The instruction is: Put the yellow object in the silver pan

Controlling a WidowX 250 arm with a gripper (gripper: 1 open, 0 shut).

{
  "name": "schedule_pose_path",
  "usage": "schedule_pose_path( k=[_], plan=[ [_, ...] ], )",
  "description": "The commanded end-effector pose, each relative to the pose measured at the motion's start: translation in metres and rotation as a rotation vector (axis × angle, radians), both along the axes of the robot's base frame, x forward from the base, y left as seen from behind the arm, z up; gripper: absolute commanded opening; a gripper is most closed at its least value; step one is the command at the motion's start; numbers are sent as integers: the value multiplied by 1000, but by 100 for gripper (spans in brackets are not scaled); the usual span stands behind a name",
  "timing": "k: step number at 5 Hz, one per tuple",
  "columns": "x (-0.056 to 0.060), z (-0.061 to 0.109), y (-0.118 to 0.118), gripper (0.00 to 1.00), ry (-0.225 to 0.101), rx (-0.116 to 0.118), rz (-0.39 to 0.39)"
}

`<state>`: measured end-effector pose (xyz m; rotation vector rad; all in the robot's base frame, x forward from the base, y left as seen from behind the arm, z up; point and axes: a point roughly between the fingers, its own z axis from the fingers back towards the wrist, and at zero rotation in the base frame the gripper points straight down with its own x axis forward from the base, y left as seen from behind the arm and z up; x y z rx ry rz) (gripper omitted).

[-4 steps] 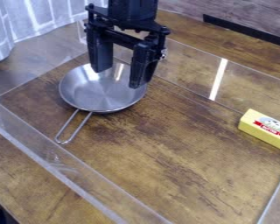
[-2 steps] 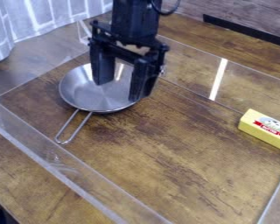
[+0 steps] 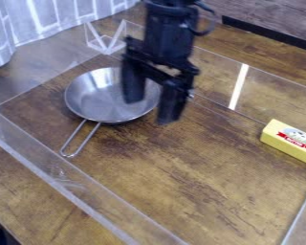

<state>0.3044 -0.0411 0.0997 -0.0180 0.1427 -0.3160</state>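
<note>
My parted, empty fingers (image 3: 156,96) blur over the silver pan (image 3: 104,97), upper left; dropping low before reaching the yellow block (image 3: 291,141), right edge, could knock its rim.

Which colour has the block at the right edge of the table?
Yellow; the block shows best in the current camera view.

On the wooden table (image 3: 182,182) lie the silver pan (image 3: 102,100) and the yellow object (image 3: 291,141)
</note>
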Motion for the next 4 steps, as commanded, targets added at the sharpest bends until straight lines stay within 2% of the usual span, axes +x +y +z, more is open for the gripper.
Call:
schedule_pose_path(
  k=[1,3,4],
  plan=[
    [18,14,-28,100,-78,-8,-203],
    [46,10,-69,100,-113,2,-507],
    [57,8,-80,100,-141,8,-578]
  ],
)
